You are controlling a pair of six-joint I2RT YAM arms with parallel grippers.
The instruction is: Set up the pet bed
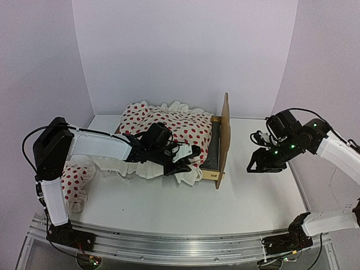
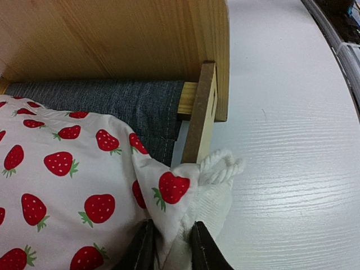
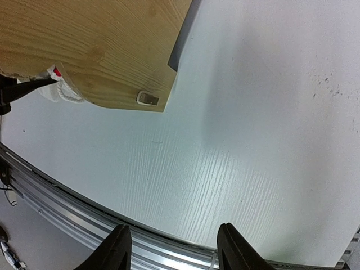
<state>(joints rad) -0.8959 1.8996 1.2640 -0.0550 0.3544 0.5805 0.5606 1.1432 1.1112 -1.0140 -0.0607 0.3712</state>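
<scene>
Overhead, the small light plywood pet bed (image 1: pixel 226 135) stands on the white table (image 1: pixel 169 208), toward the back and a little right of centre. Its tall headboard is upright on the right side. A cream ruffled cloth printed with red strawberries (image 1: pixel 180 126) lies heaped over most of the bed and spills onto the table to the left. The left end effector (image 1: pixel 188 153) is at the cloth's near right corner, just beside the bed's near end. The right end effector (image 1: pixel 260 163) hangs over the table to the right of the headboard, apart from it. A small white red-dotted pillow (image 1: pixel 76 177) lies near the table's left edge, by the left arm.

From the left wrist, the left end effector (image 2: pixel 171 250) is closing on a fold at the cloth's corner, with a dark finger (image 2: pixel 145 247) on each side of the fabric. The white ruffled hem bunches just past them. Beyond it, the dark grey mattress pad (image 2: pixel 129 101) shows uncovered along the headboard (image 2: pixel 112 34).

From the right wrist, the right end effector (image 3: pixel 174 250) is released, with its fingers (image 3: pixel 115 247) spread and nothing between them. Below it are bare table and the aluminium rail (image 3: pixel 56 191) at the near edge. The headboard's back fills the upper left corner.
</scene>
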